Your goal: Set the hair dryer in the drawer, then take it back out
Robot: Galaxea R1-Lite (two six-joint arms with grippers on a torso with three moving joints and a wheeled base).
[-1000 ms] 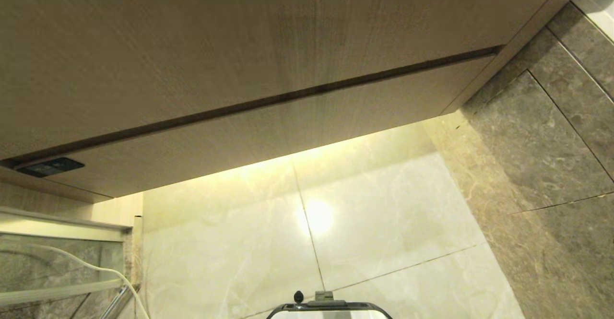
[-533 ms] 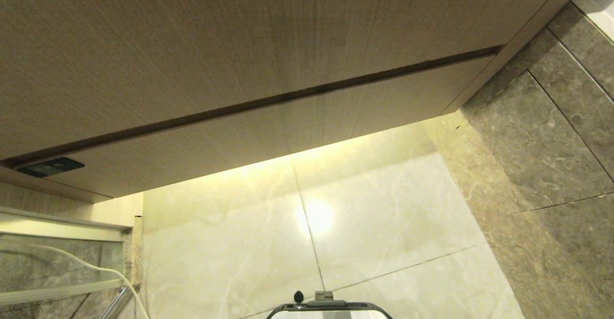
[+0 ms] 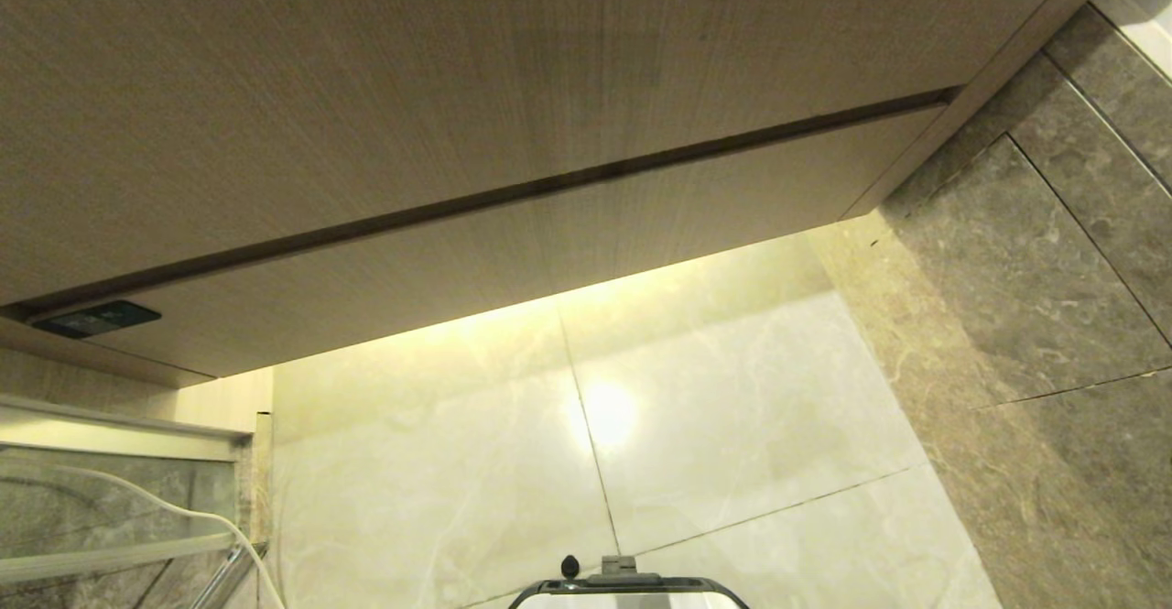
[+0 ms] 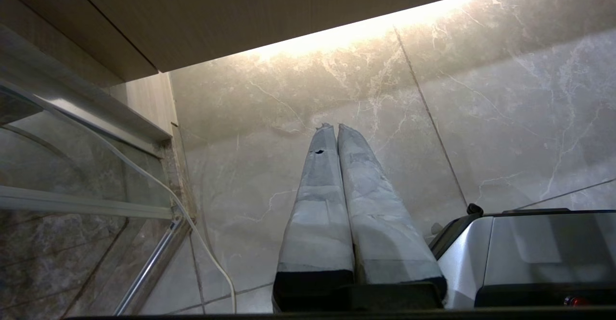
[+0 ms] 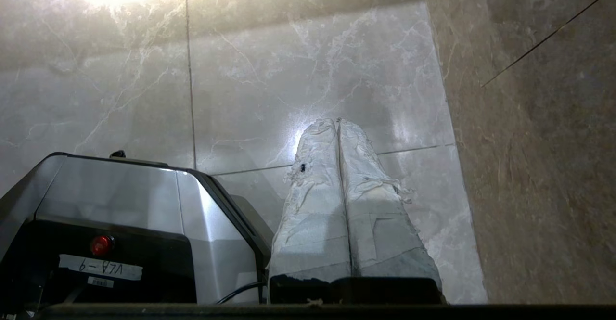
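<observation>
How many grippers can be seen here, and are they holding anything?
2. The left gripper hangs shut and empty over the pale floor tiles, near a white cord. The right gripper hangs shut and empty beside the dark stone wall.

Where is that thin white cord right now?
In the head view, the white cord curves at lower left, beside the glass panel, below the wooden cabinet.
</observation>
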